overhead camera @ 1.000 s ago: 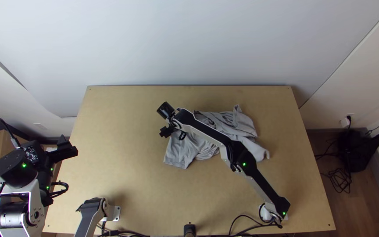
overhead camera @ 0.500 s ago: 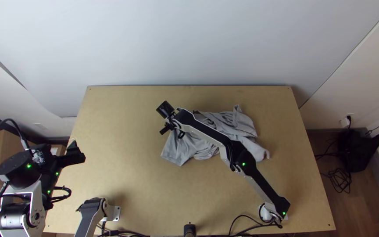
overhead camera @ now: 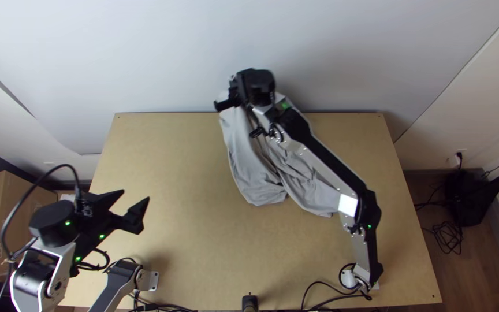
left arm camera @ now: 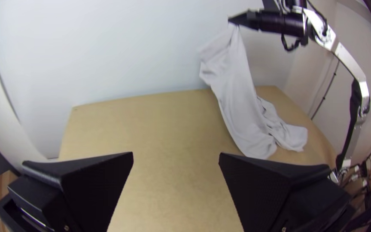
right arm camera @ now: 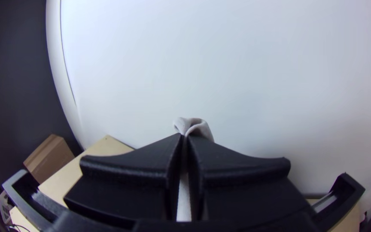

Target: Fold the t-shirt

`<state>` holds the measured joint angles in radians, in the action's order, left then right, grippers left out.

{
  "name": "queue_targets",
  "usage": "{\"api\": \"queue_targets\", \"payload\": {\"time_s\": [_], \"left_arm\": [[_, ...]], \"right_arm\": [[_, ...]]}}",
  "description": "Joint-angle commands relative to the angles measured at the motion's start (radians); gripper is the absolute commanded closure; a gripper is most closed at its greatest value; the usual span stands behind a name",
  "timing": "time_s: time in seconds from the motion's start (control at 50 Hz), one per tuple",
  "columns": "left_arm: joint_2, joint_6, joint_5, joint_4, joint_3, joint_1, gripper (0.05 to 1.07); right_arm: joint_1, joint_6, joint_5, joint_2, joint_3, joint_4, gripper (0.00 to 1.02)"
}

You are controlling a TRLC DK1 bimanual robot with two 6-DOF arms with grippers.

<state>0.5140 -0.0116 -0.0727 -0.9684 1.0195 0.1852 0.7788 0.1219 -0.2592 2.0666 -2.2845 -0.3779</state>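
"Behind the desk [overhead camera: 168, 156] there's a big pale wall [overhead camera: 249, 46], right?"

"Right, and the desk comes next in size: light wood, running up close to the wall."

"And the arms?"

"The right arm [overhead camera: 330, 167] slants up from the near right corner to the far edge. The left arm [overhead camera: 56, 260] is down at the near left."

"So where's the shirt [overhead camera: 249, 170]?"

"Part of it's up in the air by the far edge, hanging in long, loose folds. The rest lies rumpled on the desk, from about the middle toward the right, some of it under the right arm. It's grey, and not folded flat at all."

"What's that on the left?"

"A cardboard box [overhead camera: 10, 214], beside the desk."

"Who's got hold of the cloth?"

"The right claw [overhead camera: 220, 106]. It's clenched on a pinch of the shirt, a small tuft poking out past the tips. I can't tell if that's a sleeve or a hem."

"And the left claw [overhead camera: 136, 195]?"

"Released, spread wide above the desk's left side, with nothing between its tips, well apart from the shirt."
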Motion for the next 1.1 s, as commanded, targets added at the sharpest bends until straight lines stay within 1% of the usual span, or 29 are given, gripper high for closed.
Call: {"api": "queue_targets", "payload": {"time_s": [0.0,0.04,0.22,0.34,0.38,0.44,0.52,0.54,0.58,0.64,0.66,0.72,0.76,0.88,0.96,1.08], "left_arm": [[-0.022,-0.018,-0.016,0.096,-0.110,0.080,0.11],[-0.020,-0.018,-0.018,0.137,-0.159,0.096,0.11],[0.054,-0.019,-0.018,0.252,-0.282,0.191,0.11],[0.159,-0.024,-0.018,0.323,-0.331,0.244,0.11],[0.198,-0.041,-0.016,0.367,-0.351,0.260,0.11],[0.235,-0.119,-0.015,0.442,-0.389,0.252,0.20],[0.244,-0.133,-0.015,0.620,-0.444,0.298,0.31],[0.253,-0.131,-0.012,0.662,-0.457,0.319,0.31],[0.284,-0.133,-0.004,0.721,-0.464,0.347,0.31],[0.376,-0.137,-0.006,0.755,-0.447,0.404,0.30],[0.411,-0.143,-0.006,0.760,-0.437,0.418,0.27],[0.518,-0.162,-0.018,0.766,-0.400,0.418,0.16],[0.583,-0.162,-0.018,0.766,-0.377,0.430,0.12],[0.698,-0.162,-0.019,0.858,-0.355,0.468,0.12],[0.784,-0.163,-0.027,0.873,-0.306,0.490,0.12],[0.909,-0.172,-0.091,0.873,-0.220,0.500,0.12]], "right_arm": [[-0.023,0.027,-0.011,-0.092,0.002,0.020,1.00],[-0.039,0.039,-0.011,-0.126,0.016,0.020,1.00],[-0.093,0.053,-0.023,-0.266,0.095,0.013,1.00],[-0.124,0.053,-0.029,-0.342,0.154,0.013,1.00],[-0.136,0.053,-0.032,-0.361,0.175,0.013,1.00],[-0.150,0.053,-0.037,-0.381,0.200,0.013,1.00],[-0.159,0.047,-0.040,-0.392,0.207,0.014,1.00],[-0.159,0.044,-0.040,-0.395,0.207,0.014,1.00],[-0.161,0.038,-0.040,-0.396,0.206,0.019,1.00],[-0.167,0.027,-0.040,-0.398,0.195,0.022,1.00],[-0.170,0.022,-0.040,-0.396,0.188,0.022,1.00],[-0.176,0.009,-0.040,-0.392,0.166,0.025,1.00],[-0.181,0.001,-0.040,-0.388,0.151,0.025,1.00],[-0.204,-0.016,-0.040,-0.376,0.103,0.024,1.00],[-0.219,-0.027,-0.038,-0.372,0.082,0.022,1.00],[-0.245,-0.038,-0.038,-0.372,0.076,0.022,1.00]]}}
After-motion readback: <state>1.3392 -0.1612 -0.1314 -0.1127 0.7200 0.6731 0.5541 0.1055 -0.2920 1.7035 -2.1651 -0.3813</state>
